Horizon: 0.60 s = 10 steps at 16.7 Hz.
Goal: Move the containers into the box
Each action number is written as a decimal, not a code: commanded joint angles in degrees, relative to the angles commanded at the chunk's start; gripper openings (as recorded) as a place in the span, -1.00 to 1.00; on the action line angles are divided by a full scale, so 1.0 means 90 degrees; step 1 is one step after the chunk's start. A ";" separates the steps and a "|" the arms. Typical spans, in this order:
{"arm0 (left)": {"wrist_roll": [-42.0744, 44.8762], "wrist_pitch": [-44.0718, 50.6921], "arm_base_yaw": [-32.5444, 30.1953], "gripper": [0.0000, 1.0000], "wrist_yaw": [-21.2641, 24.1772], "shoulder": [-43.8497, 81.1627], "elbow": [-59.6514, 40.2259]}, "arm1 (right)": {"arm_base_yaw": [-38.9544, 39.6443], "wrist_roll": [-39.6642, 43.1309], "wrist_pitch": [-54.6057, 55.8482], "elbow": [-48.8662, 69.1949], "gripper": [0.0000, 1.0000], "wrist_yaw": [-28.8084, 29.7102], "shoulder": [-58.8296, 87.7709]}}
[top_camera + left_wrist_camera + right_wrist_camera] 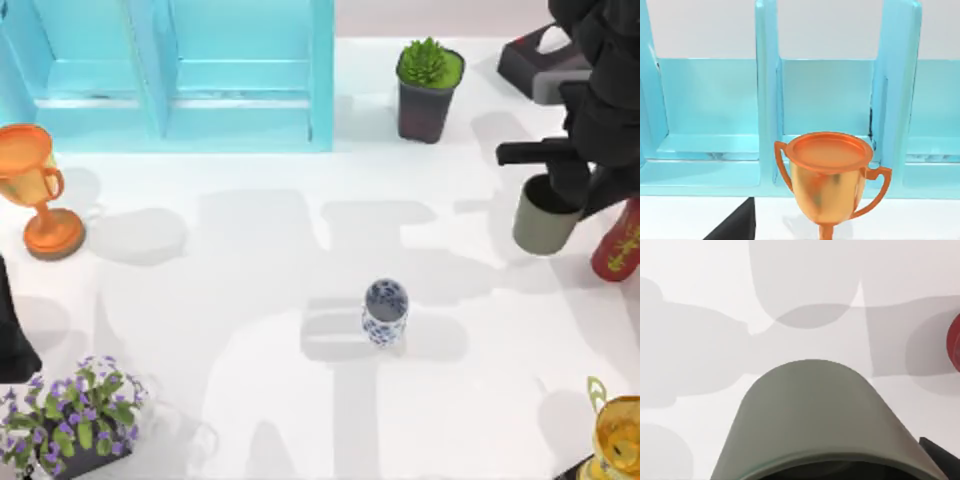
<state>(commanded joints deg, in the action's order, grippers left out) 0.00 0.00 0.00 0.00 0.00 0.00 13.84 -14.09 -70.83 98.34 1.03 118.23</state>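
Note:
The olive-green cup (543, 222) hangs at the table's right side, with my right gripper (556, 192) shut on its rim from above. In the right wrist view the olive-green cup (815, 415) is close under the camera, with its shadow on the white table beyond. The white cup with blue flowers (385, 312) stands upright near the table's middle, untouched. The cyan box (180, 110) with its upright dividers lies at the back left; the left wrist view faces the box (715, 170). My left arm (12, 330) is parked at the left edge.
An orange trophy (35, 190) stands left of the box front, also the orange trophy (830, 175) close to the left wrist. A black pot with a green plant (428, 88) is at the back. A red object (620, 245), a gold trophy (620, 440) and purple flowers (70, 415) sit along the edges.

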 joint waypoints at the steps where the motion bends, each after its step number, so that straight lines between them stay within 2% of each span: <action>1: 0.0000 0.0000 0.0000 1.00 0.0000 0.0000 0.0000 | -0.0227 0.0186 -0.0191 0.0094 -1.00 -0.0012 -0.0068; 5: 0.0000 0.0000 0.0000 1.00 0.0000 0.0000 0.0000 | -0.0926 0.0821 -0.0615 0.0455 -1.00 -0.0099 -0.0206; 10: 0.0000 0.0000 0.0000 1.00 0.0000 0.0000 0.0000 | -0.0978 0.0901 -0.0628 0.0493 -1.00 -0.0100 -0.0183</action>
<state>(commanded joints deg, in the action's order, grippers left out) 0.00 0.00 0.00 0.00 0.00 0.00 5.04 -5.98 -76.48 102.78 0.13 116.59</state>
